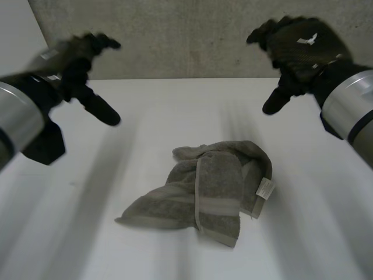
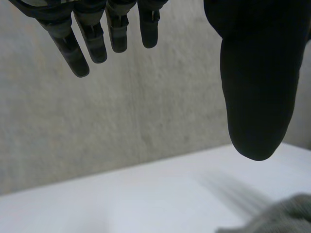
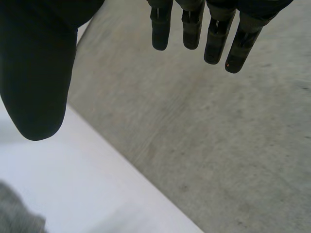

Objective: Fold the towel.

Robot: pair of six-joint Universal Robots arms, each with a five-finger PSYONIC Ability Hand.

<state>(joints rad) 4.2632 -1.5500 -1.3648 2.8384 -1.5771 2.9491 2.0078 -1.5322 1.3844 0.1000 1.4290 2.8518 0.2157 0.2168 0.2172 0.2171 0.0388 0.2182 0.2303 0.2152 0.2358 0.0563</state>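
A grey-green towel (image 1: 207,189) lies crumpled in a loose heap on the white bench (image 1: 87,233), roughly at its middle. One hemmed band runs across the top of the heap, a flatter flap spreads out to one side, and a small white label hangs at the other edge.

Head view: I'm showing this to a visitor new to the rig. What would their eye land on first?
A crumpled grey-green towel lies in a heap in the middle of the white table, a white label on its right-arm side. Beyond it the black left hand and right hand hang open in the air, one each side, touching nothing.
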